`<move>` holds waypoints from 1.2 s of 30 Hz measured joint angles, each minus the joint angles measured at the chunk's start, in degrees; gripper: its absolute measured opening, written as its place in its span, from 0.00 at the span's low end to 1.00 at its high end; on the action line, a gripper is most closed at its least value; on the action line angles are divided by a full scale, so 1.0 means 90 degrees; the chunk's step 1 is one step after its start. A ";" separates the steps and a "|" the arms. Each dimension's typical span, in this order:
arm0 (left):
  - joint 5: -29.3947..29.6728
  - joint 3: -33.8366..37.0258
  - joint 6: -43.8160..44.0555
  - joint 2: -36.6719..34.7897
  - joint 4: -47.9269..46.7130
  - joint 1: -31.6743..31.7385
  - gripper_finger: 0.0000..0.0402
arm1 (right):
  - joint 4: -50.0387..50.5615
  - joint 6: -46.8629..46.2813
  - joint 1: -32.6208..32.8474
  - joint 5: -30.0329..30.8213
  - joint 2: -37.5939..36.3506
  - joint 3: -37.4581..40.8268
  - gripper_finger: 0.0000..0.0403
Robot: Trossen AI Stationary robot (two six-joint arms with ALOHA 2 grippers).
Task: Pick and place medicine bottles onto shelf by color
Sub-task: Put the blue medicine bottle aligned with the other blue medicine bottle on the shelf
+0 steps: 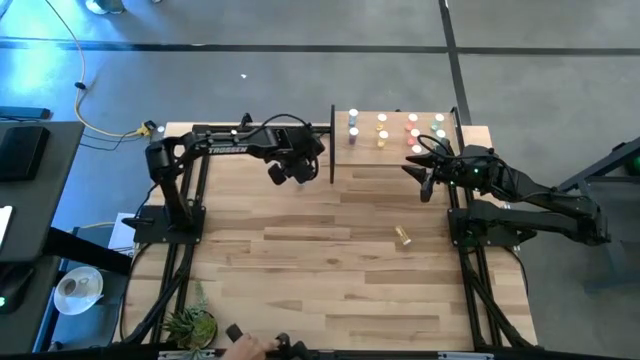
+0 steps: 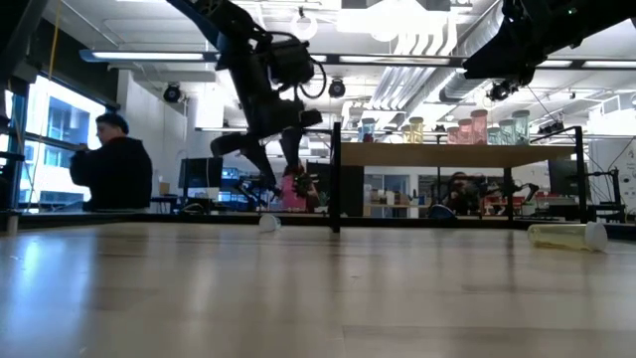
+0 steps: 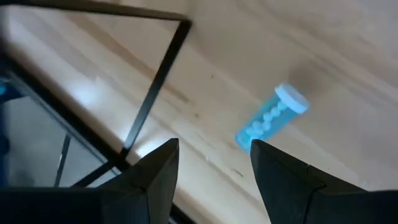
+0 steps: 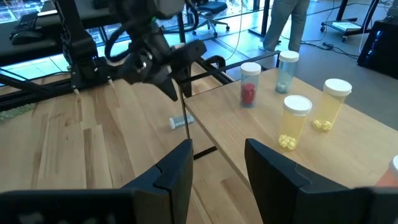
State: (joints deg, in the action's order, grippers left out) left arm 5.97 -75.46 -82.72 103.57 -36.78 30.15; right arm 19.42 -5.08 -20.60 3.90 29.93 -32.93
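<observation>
On the worktop (image 1: 300,260) two bottles lie on their sides: a yellow bottle (image 1: 403,236) nearest, and a blue bottle (image 3: 272,118) farther back, just beside the shelf's black upright. The left claw (image 1: 286,170) hangs above that blue one, fingers apart, holding nothing. The right claw (image 1: 421,176) hovers at the shelf's (image 1: 400,150) near edge, fingers apart, empty too. Nine bottles stand on the shelf: two blue, two yellow, three red, two green.

Two dark jointed arms with looping black cables, white lettering along the left arm (image 1: 215,145).
</observation>
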 joint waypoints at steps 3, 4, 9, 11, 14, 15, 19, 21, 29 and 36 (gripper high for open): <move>0.0031 0.0005 -0.0181 0.0182 -0.0021 -0.0057 0.47 | 0.0000 0.0000 0.0000 0.0000 0.0000 0.0000 0.34; 0.0073 0.0005 -0.0292 0.0230 -0.0030 -0.0072 0.47 | 0.0000 0.0000 0.0002 0.0000 0.0000 0.0000 0.34; 0.0257 0.0005 -0.0609 0.0452 -0.0023 -0.0088 0.47 | 0.0000 0.0000 0.0000 0.0000 0.0000 0.0000 0.34; 0.0309 0.0005 -0.0611 0.0511 -0.0034 -0.0102 0.47 | 0.0000 0.0000 0.0000 0.0000 0.0000 0.0000 0.34; 0.0423 0.0007 -0.0739 0.0528 -0.0136 -0.0104 0.47 | 0.0000 0.0000 0.0000 0.0000 0.0000 0.0000 0.34; 0.0416 0.0005 -0.0743 0.0525 -0.0125 -0.0104 0.47 | 0.0000 0.0000 0.0002 0.0000 0.0000 0.0000 0.34; 0.0420 0.0005 -0.0785 0.0525 -0.0186 -0.0104 0.47 | 0.0000 0.0002 0.0000 0.0000 0.0000 0.0000 0.34; 0.0480 0.0005 -0.0931 0.0582 -0.0321 -0.0104 0.47 | 0.0000 0.0002 0.0002 -0.0002 -0.0002 0.0000 0.34; 0.0757 0.0007 -0.1168 0.0938 -0.0064 -0.0107 0.47 | 0.0000 0.0000 0.0000 -0.0002 0.0000 0.0000 0.34; 0.0957 0.0005 -0.1538 0.1122 -0.0106 -0.0104 0.47 | 0.0000 0.0002 0.0001 -0.0002 -0.0001 0.0000 0.34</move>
State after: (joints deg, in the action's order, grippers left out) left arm 14.57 -75.42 -96.56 113.66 -37.74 29.21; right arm 19.42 -5.06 -20.59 3.88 29.93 -32.93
